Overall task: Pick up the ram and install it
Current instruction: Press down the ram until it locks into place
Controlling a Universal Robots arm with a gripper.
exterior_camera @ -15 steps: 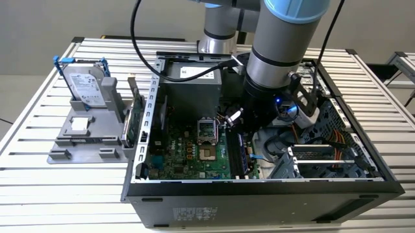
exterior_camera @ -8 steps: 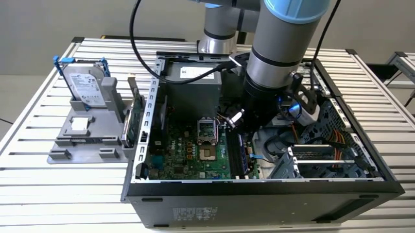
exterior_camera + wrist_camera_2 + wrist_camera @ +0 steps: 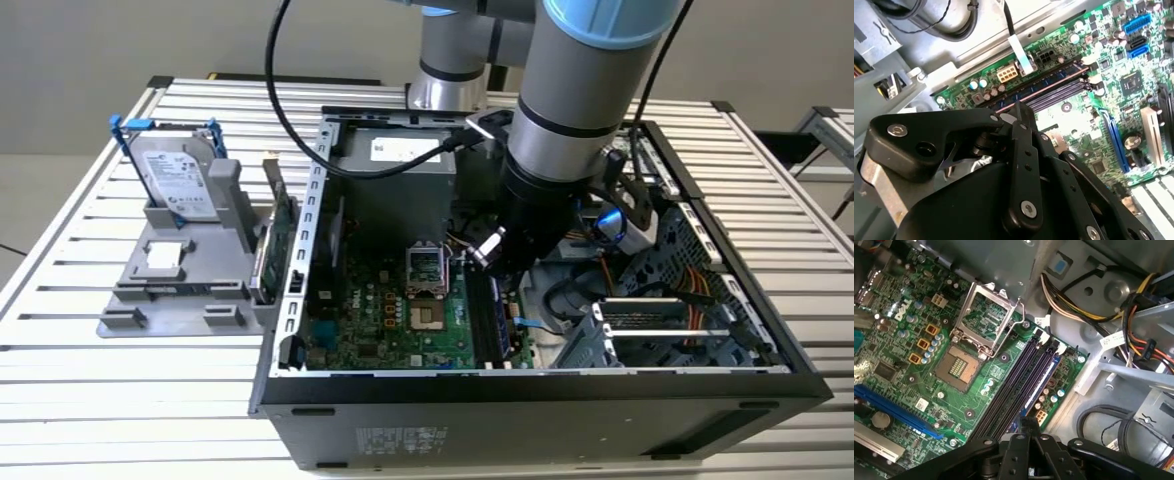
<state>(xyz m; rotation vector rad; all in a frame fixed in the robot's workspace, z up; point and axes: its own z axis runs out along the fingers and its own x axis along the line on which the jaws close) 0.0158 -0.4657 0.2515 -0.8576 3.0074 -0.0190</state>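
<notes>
1. black linked fingers of the gripper [image 3: 1020,107] sit closest to the lens in both wrist views, pressed together into a single narrow tip [image 3: 1029,422].
2. that tip sits right at the top edge of the ram [image 3: 1040,385], a long, thin dark blue circuit-board stick; whether the two touch cannot be told.
3. the ram stands on edge in the memory slot closest to the board's edge, with empty dark slots running parallel just beside it.
4. in the second wrist view the ram [image 3: 1049,81] runs lengthwise away from the fingertip, past a white connector.
5. the green motherboard [image 3: 904,340] carries a square silver processor socket [image 3: 961,367] with its metal frame swung open, and a long blue expansion slot [image 3: 894,407] well apart from the ram.
6. yellow, orange and black cables [image 3: 1134,290] lie bundled over the grey metal wall beside the board.
7. in the exterior view the grey and blue robot arm [image 3: 574,120] reaches down into the open black computer case [image 3: 534,400], its gripper [image 3: 487,250] low over the ram [image 3: 502,318].
8. to the exterior view's left of the case, a grey plastic fixture [image 3: 174,290] holds a silver hard drive with blue rails [image 3: 174,175] upright, and a green expansion card [image 3: 274,250] stands just beside the case wall.
9. everything rests on a white slatted metal table [image 3: 80,400].
</notes>
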